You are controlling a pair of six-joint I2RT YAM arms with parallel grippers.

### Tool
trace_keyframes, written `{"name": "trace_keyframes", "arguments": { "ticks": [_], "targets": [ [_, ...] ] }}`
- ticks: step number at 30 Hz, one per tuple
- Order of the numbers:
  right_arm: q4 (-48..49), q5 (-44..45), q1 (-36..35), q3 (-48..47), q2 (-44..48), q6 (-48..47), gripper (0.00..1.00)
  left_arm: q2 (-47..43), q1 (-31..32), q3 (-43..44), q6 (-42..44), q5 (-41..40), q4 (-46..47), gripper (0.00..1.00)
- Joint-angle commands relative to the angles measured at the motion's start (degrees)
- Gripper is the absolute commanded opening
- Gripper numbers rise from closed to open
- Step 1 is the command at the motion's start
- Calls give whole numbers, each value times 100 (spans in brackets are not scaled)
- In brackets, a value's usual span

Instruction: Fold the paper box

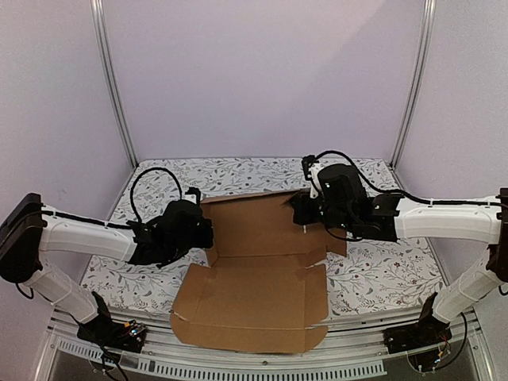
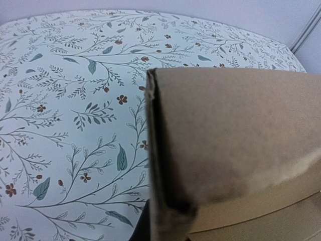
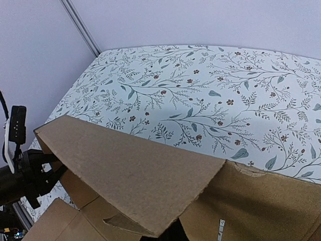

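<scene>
Floral table [image 1: 381, 278] | paper box [image 1: 262, 294] long axis near-far | left hand [image 1: 208, 231], right hand [image 1: 305, 213] clenched on its flaps

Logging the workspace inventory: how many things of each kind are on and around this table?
Paper box, brown cardboard, not yet folded up: 1
Robot arms: 2
Floral table cover: 1
Total: 4

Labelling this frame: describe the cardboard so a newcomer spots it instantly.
On the floral tablecloth, between the left arm and right arm, lies the paper box. It is a plain brown die-cut cardboard sheet with flaps, the only brown thing there.
</scene>
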State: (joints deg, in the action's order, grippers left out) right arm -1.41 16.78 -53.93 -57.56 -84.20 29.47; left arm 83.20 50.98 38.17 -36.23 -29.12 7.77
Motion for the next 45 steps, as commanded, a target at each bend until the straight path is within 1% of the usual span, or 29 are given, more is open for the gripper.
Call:
{"name": "trace_keyframes", "arguments": {
  "ticks": [1,5,10,17,21,26,28,34,39,42,45],
  "targets": [
    [806,420,24,146,-78,427,0,52,96,111,-134,253,-72,0],
    [1084,414,27,160,-67,456,0,26,105,103,-182,338,-96,0],
    [1179,281,32,144,-35,398,0,-29,105,86,-211,501,-63,0],
    [1070,80,29,355,248,225,0,-177,43,70,-325,568,-23,0],
    [729,-226,31,421,506,26,0,-232,-71,54,-434,707,36,0],
    [188,-704,26,531,1113,-273,0,-296,-218,-23,-651,933,173,0],
    [-167,-862,27,575,1376,-383,0,-343,-317,-109,-754,1088,311,0],
    [-977,-1529,23,643,2330,-866,0,-444,-743,-468,-1115,1861,979,0],
    [-1429,-2296,24,722,3175,-1237,0,-452,-1021,-632,-1387,2354,1345,0],
    [-1588,-2388,14,880,3572,-1325,0,-462,-1149,-724,-1627,2619,1576,0],
    [-1530,-2459,20,1104,3972,-1348,0,-486,-1216,-762,-1792,2769,1725,0]
  ]
}}
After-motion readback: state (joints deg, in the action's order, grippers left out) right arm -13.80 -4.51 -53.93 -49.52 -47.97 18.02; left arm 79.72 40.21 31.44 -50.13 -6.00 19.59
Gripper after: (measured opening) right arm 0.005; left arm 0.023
